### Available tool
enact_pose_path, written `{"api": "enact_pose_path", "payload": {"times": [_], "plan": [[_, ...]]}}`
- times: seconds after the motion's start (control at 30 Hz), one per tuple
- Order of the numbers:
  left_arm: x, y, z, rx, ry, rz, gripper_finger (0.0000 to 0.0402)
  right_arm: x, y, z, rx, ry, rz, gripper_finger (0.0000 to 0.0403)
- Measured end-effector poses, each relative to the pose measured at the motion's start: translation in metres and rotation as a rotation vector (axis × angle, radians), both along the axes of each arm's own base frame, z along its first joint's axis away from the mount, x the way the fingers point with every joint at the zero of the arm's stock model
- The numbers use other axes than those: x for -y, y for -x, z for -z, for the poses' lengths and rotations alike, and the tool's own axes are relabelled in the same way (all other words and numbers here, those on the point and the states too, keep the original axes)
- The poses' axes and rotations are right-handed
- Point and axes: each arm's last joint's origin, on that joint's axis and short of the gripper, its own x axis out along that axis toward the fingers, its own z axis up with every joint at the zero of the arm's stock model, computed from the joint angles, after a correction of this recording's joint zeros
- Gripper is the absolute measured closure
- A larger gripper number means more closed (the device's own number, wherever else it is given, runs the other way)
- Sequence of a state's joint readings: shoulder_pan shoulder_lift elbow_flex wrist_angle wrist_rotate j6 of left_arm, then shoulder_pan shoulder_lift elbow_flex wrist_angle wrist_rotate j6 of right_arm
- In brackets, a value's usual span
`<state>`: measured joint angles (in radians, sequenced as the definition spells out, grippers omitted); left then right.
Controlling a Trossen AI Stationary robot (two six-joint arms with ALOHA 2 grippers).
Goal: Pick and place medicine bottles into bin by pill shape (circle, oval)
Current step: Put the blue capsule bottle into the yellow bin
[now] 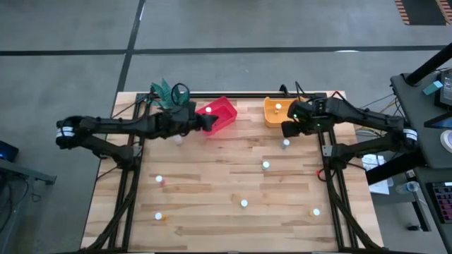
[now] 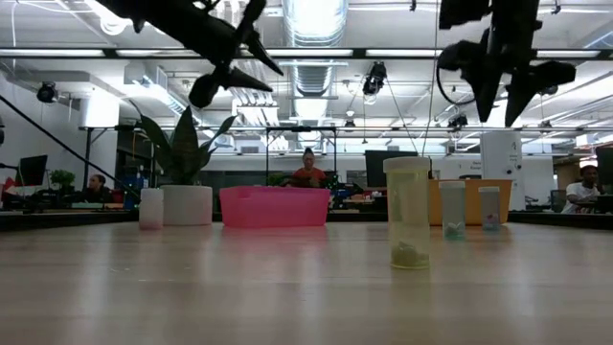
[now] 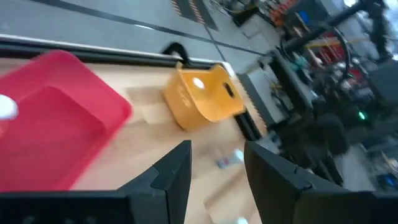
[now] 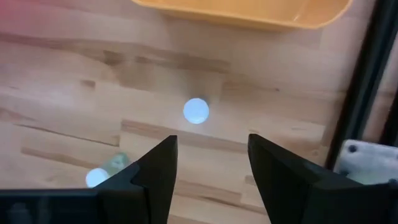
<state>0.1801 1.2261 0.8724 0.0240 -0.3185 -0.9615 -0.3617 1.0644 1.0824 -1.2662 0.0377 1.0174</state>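
Observation:
Several small medicine bottles with white caps stand scattered upright on the wooden table [image 1: 212, 176], among them one [image 1: 285, 143] just near-side of my right gripper [image 1: 289, 129] and one [image 1: 178, 139] near my left gripper [image 1: 209, 122]. One white cap [image 1: 278, 107] shows inside the orange bin [image 1: 275, 113], and another [image 3: 6, 107] inside the red bin [image 1: 220, 115]. My left gripper [image 3: 217, 177] hovers open at the red bin's near-left side. My right gripper [image 4: 211, 168] hangs open, pointing down above a bottle cap [image 4: 196, 111], apart from it.
A potted plant [image 1: 168, 93] stands at the far left corner, its white pot [image 2: 187, 204] left of the red bin [image 2: 275, 206]. Black frame rails run along the table's far and side edges. More bottles [image 1: 244, 203] stand toward the near edge. People sit in the room behind.

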Motion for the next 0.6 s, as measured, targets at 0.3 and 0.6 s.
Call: {"api": "enact_pose_path", "payload": {"times": [0.3,0.6], "plan": [[-0.019,-0.005,0.000,0.002,-0.007,-0.060,0.0269,0.010,-0.023,0.023,-0.038,-0.110,-0.045,0.0164],[-0.020,-0.004,-0.001,-0.056,-0.106,-0.029,0.0269,0.017,-0.042,0.049,-0.143,-0.139,-0.061,0.0159]]}}
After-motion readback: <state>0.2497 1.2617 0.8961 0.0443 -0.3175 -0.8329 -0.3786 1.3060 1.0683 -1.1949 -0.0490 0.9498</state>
